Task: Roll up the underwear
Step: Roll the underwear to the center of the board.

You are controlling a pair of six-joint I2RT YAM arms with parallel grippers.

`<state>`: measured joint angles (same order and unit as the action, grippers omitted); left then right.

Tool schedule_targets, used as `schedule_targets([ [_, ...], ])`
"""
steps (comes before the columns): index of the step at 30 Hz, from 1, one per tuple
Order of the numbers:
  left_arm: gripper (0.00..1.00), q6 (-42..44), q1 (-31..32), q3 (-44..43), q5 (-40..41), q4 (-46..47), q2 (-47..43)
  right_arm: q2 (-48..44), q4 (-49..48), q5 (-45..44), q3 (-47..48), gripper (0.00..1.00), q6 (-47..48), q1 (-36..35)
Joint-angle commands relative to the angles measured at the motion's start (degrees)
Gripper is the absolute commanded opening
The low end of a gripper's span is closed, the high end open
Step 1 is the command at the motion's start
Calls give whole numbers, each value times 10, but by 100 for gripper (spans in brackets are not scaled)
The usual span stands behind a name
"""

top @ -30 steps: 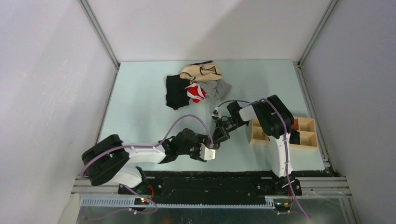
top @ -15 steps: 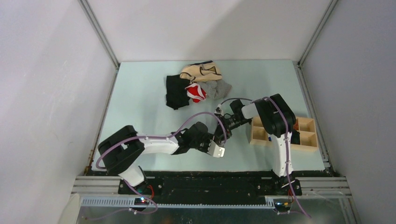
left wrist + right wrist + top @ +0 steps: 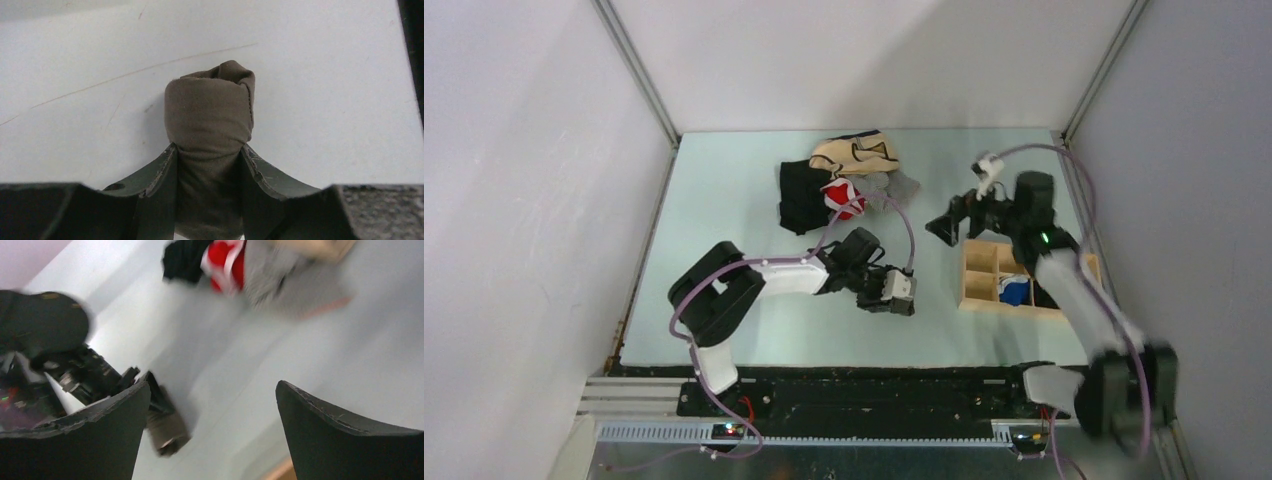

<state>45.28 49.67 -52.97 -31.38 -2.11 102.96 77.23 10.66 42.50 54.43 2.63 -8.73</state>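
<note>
The underwear (image 3: 210, 115) is a tight olive-brown roll standing on the pale table. In the left wrist view my left gripper (image 3: 209, 150) is shut on its lower half, one finger pressing each side. From above, the left gripper (image 3: 896, 298) reaches right, just left of the wooden box. The right wrist view shows the roll (image 3: 167, 432) low on the left, still in the left gripper's fingers. My right gripper (image 3: 212, 385) is open and empty, raised above the table, and from above it (image 3: 946, 228) hangs behind the box.
A wooden box with compartments (image 3: 980, 285) stands at the right, a blue item (image 3: 1014, 291) in one cell. At the back lies a pile: a black garment (image 3: 802, 198), a beige one with dark trim (image 3: 854, 153), a red-and-white piece (image 3: 844, 197) and a grey one (image 3: 896, 186).
The left gripper closed on the roll. The right gripper opened, let go and swung up and away to the back right.
</note>
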Motion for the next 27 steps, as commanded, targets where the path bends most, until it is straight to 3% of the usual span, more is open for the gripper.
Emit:
schedule_targets([
  [1, 25, -49, -9, -39, -179, -208, 123, -187, -91, -117, -118, 100, 138, 0],
  [3, 24, -43, -23, -78, -199, -253, 167, -236, 21, -79, -127, 99, 193, -1],
  [5, 24, -44, -29, -100, -203, -269, 181, -297, 135, -8, -142, 93, 283, -5],
  [8, 24, -54, -32, -112, -203, -272, 191, -357, 198, 9, -198, 86, 389, -54],
  [9, 24, -58, -33, -116, -206, -280, 198, -376, 204, -11, -207, 81, 401, -101],
  [11, 24, -66, -34, -126, -210, -288, 209, -385, 190, -54, -230, 75, 423, -178],
  [14, 24, -81, -36, -118, -206, -275, 210, -370, 141, -113, -255, 73, 431, -262],
  [18, 24, -132, -42, -94, -205, -225, 200, -307, 9, -247, -282, 73, 421, -361],
  [27, 24, -144, -51, -98, -219, -230, 212, -211, -131, -322, -305, 77, 437, -413],
])
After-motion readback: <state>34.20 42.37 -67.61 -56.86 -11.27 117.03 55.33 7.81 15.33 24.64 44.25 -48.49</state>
